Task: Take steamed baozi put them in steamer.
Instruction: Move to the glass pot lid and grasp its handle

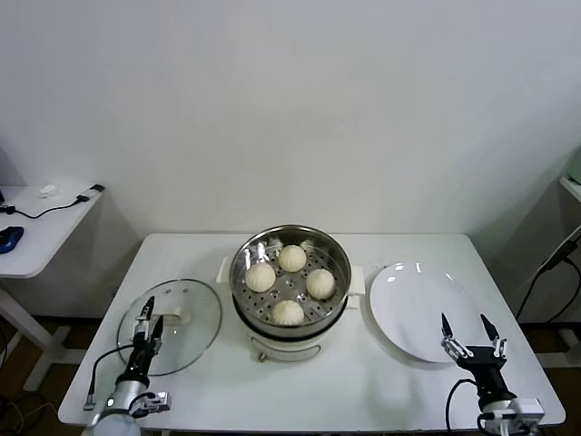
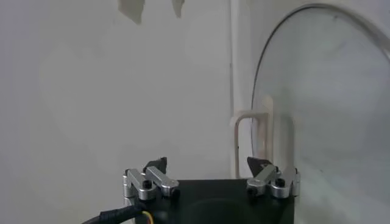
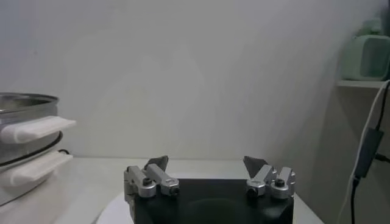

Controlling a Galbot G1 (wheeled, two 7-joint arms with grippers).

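All four baozi (image 1: 290, 285) sit inside the steamer (image 1: 338, 256) at table centre; plate (image 1: 413, 309) at 3 o'clock is bare. Loading step looks complete. Left gripper (image 1: 150, 320) and right gripper (image 1: 470, 327) spread wide, holding nothing. Next, probably: glass lid (image 1: 182, 313), lying at 9 o'clock.

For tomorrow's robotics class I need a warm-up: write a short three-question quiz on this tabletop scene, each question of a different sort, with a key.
1. How many baozi lie in the steamer?
2. True or false: the glass lid sits on the steamer.
3. Multiple choice: the white plate is
A. empty
B. holding one bun
C. under the lid

Key:
1. Four.
2. False; it lies flat on the table on the robot's left side of the steamer, with the left claw over its near edge.
3. A; the right claw is open at its near edge, holding nothing.
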